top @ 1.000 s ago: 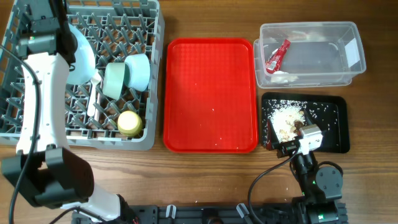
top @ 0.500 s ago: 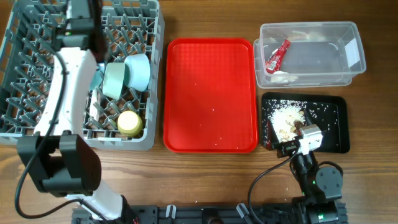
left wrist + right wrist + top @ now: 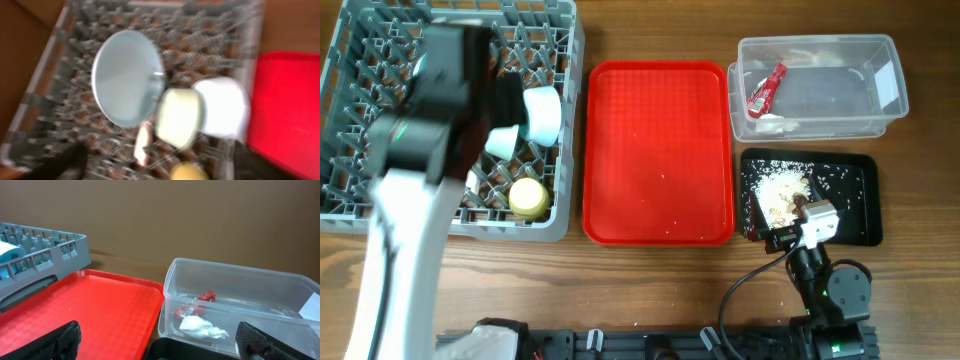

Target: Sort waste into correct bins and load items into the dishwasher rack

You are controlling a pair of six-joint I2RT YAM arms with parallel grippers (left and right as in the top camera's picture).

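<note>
The dishwasher rack (image 3: 350, 60) is holding the plate (image 3: 127, 77) on edge, two bowls (image 3: 180, 117) beside it and the yellow cup (image 3: 528, 197). The red wrapper (image 3: 766, 88) is lying in the clear tub (image 3: 885, 60). Food scraps (image 3: 782, 188) are sitting in the black tray (image 3: 855, 215). The left gripper (image 3: 160, 157) (view blurred) and the right gripper (image 3: 157, 330) are both gaping wide, holding nothing.

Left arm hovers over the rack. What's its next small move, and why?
Probably retract the left arm clear of the rack: plate, bowls and cup sit racked, the wrapper lies in the clear tub, scraps in the black tray.
</note>
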